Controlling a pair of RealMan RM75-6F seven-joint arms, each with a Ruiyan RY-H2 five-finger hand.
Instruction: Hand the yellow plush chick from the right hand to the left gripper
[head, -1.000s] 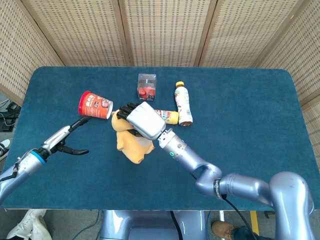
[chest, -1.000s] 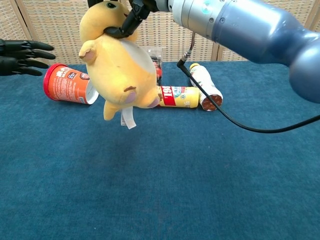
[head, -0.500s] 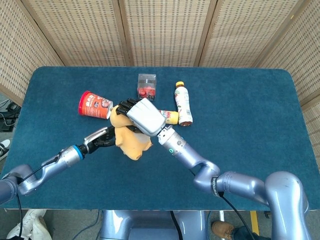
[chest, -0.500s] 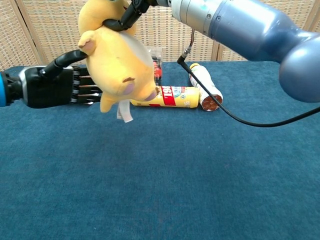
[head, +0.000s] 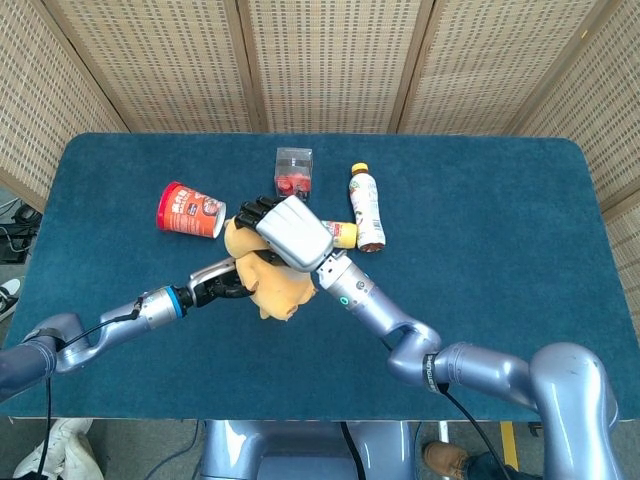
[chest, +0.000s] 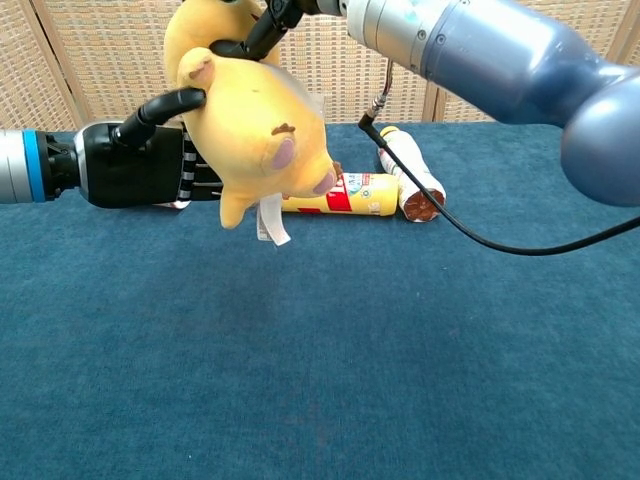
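Observation:
The yellow plush chick (head: 272, 285) hangs above the table, gripped at its top by my right hand (head: 291, 232). In the chest view the chick (chest: 255, 125) is tilted, its white tag dangling, with the right hand's black fingers (chest: 262, 25) clamped on its head. My left hand (chest: 150, 165) is pressed against the chick's left side; its fingers lie straight behind the plush and the thumb arches over the top onto a wing. From the head view the left hand (head: 226, 281) is tucked right beside the chick, partly hidden under the plush.
A red cup (head: 190, 210) lies on its side at the back left. A clear box with red contents (head: 293, 172), a lying bottle (head: 367, 206) and a yellow tube (chest: 345, 193) sit behind the chick. Blue cloth (chest: 330, 360) covers the table.
My left hand moved in from the left until it touches the chick, thumb now over it. The chick has swung and tilted to the right. The right hand kept its grip.

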